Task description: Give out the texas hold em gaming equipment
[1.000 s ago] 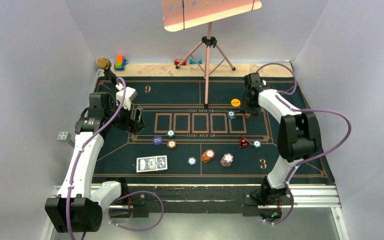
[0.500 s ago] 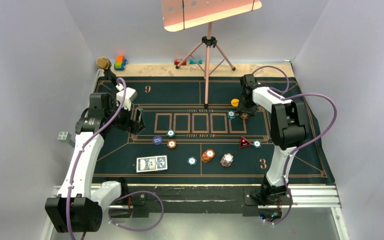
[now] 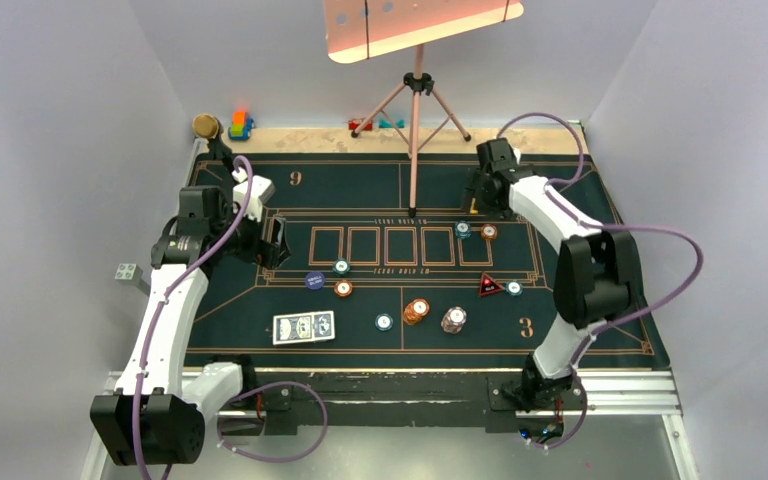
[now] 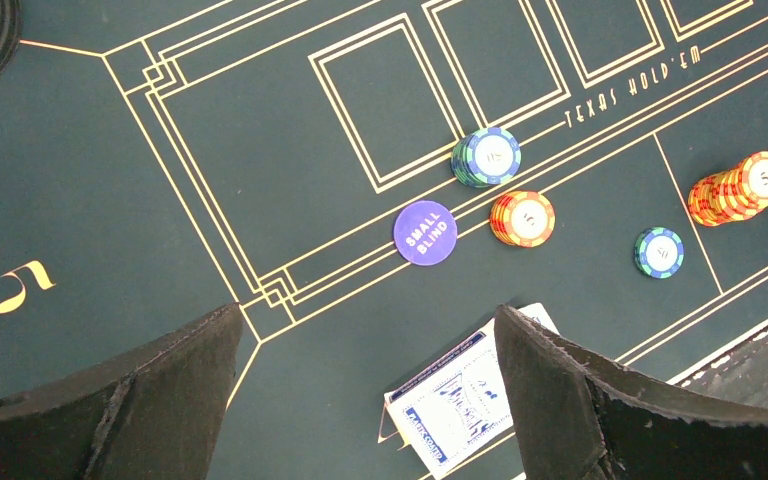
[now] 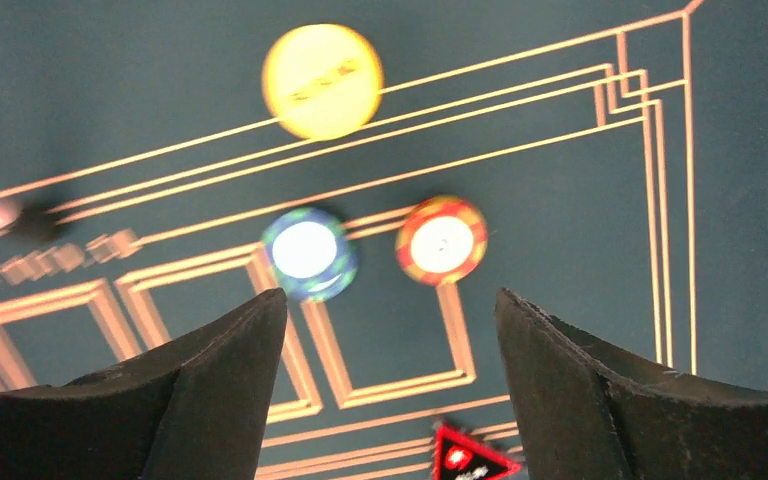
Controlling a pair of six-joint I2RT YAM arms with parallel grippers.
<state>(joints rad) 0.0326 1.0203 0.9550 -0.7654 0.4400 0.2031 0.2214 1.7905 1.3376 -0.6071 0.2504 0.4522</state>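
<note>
Your right hand (image 5: 390, 320) is spread wide and grasps nothing as it hangs over the bench (image 5: 580, 120). Just ahead of its fingertips, a teal chip (image 5: 308, 253) and an orange chip (image 5: 442, 240) lie side by side but apart. The yellow disc (image 5: 322, 80) sits further ahead. Your left hand (image 4: 368, 320) is also released and empty. The Small Blind disc (image 4: 425, 232) lies just ahead of its gap, and the playing cards (image 4: 463, 400) lie below it.

Watch the right side. None of the three pieces lies between the fingers, so closing where you are would likely catch nothing. Reaching forward with the fingers this wide could sweep the teal or orange chip out of place. The yellow disc looks flat on the felt, so a pinch may skid it or drag the mat instead of lifting it. On the left, one card corner sits close to a finger, and coming straight down could scuff or fan the cards.

The right wrist view is smeared. You cannot read the yellow disc's lettering or tell whether the two chips are single or stacked. The red-black triangular marker (image 5: 472, 455) is cut off at the bottom edge behind the hand. From above, the right hand covers most of the yellow disc. A left finger hides part of the cards.
</note>
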